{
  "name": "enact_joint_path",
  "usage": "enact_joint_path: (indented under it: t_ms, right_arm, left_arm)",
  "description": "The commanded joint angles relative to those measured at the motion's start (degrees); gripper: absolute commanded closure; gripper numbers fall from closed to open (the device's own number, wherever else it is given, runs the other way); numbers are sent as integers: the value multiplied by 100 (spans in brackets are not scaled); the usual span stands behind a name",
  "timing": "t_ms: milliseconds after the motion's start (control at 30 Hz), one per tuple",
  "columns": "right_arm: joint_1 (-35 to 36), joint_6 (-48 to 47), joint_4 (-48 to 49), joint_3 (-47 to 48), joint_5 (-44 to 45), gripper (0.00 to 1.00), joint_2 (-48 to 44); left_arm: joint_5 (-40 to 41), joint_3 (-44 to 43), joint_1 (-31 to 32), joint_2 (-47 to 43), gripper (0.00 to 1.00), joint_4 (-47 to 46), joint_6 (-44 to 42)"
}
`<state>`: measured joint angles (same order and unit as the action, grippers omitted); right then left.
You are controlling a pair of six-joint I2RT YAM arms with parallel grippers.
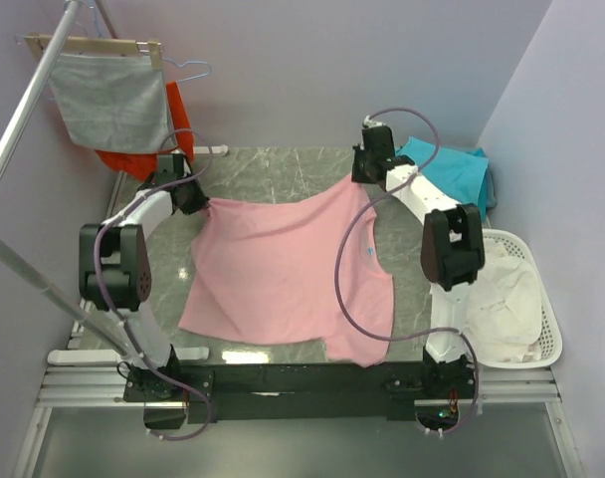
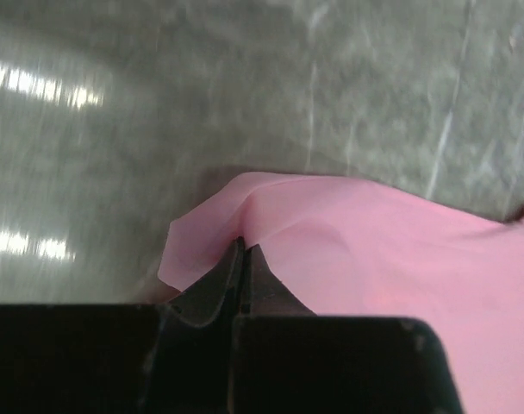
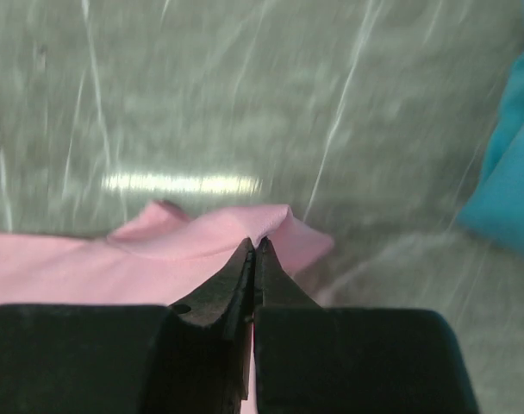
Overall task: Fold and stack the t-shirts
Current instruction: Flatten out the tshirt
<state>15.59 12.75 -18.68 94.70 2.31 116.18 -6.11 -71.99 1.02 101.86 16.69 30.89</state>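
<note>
Pink tee, count: one light pink cotton short-sleeved t-shirt point(image 1: 283, 269). It lies spread over the middle of the grey marbled tabletop point(image 1: 273, 164). Its far edge is stretched toward 12 o'clock and its near hem lies toward 6 o'clock, by the arm bases.
Chest mark, count: one small blue mark point(image 1: 367, 250), on the 3 o'clock side of the pink tee.
Teal tees, count: one heap of teal-turquoise cotton t-shirts point(image 1: 452, 169) at 1 o'clock on the table. How many garments are in it cannot be told. The right wrist view shows bare table between the heap and the pink tee.
Grippers, count: two.
Left gripper point(image 1: 195, 199): at 10 o'clock. Its fingers are pressed together and clamped on the far left corner of the pink tee. In the left wrist view the fabric buckles up at the fingertips.
Right gripper point(image 1: 367, 177): at 1 o'clock. Its fingers are pressed together and pinch the far right corner of the pink tee. In the right wrist view the corner folds over just past the fingertips.
Hanging items, count: two, both at 10 to 11 o'clock off the table. One is a grey cloth on a wooden hanger point(image 1: 108, 100). The other is an orange-red garment point(image 1: 181, 119), partly behind the grey cloth.
Basket, count: one white plastic laundry basket point(image 1: 554, 339) at 4 o'clock, beside the right arm. It holds crumpled white cloth point(image 1: 497, 299), and the number of pieces cannot be told.
</note>
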Motion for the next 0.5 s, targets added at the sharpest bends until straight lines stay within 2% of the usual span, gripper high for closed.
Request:
enact_joint_path:
  t_ms: [0, 33, 67, 100, 133, 167, 200, 233, 300, 367, 467]
  right_arm:
    - [-127, -10, 294, 1452, 762, 100, 605]
    - [-118, -36, 442, 1490, 1058, 93, 703]
    - [-118, -62, 505, 1560, 1148, 87, 826]
    - [-127, -19, 384, 1839, 1349, 78, 1053]
    - [-136, 8, 339, 1912, 1473, 55, 1125]
    - [-136, 17, 295, 1921, 1561, 29, 1152]
    - [-127, 104, 277, 1747, 1658, 23, 1039]
    - [-127, 165, 399, 1493, 1720, 9, 890]
    - [-127, 262, 880, 539, 1747, 8, 252]
    - [-127, 245, 1137, -27, 1459, 6, -199]
    - [-127, 263, 954, -530, 1273, 5, -736]
  left_arm:
    - [556, -860, 48, 649, 90, -983, 101]
    - [593, -1157, 48, 903, 81, -948, 49]
    - [907, -1282, 48, 1018, 62, -922, -56]
    - [979, -1379, 39, 1115, 1, -974, -136]
    - [1145, -1675, 39, 1325, 1, -905, -232]
    - [1260, -1852, 39, 1423, 1, -582, -294]
    - [1313, -2019, 39, 1485, 0, -396, -303]
    - [1453, -2134, 48, 1477, 1, -273, -303]
    - [1446, -1926, 56, 1267, 1, -375, -338]
    - [1245, -1408, 65, 749, 0, -526, -286]
    - [571, -810, 153, 142, 1, -728, -163]
